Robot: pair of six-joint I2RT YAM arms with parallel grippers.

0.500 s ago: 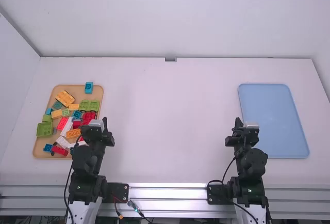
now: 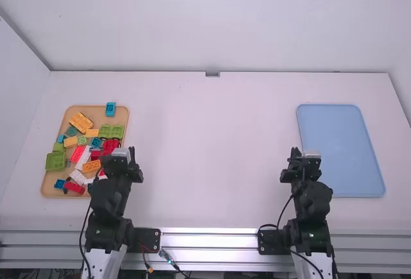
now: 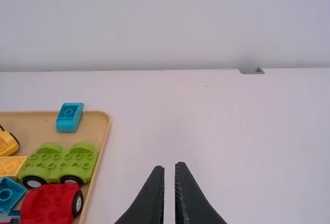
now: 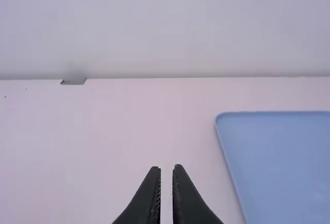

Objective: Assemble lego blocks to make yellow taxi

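- Left gripper: near side, just right of the tan tray; fingers about together, thin gap between.
- Right gripper: near side, left of the blue tray; fingers also about together, thin gap.
- Lego blocks: loose in the tan tray, left side of the white table.
- Yellow-orange piece: far part of tan tray.
- Blue brick: tray's far right corner.
- Green wheeled piece: right part; red wheeled piece on its near side.
- Large green piece: left part.
- Orange brick, red brick: near part.
- Blue tray: right side of table.
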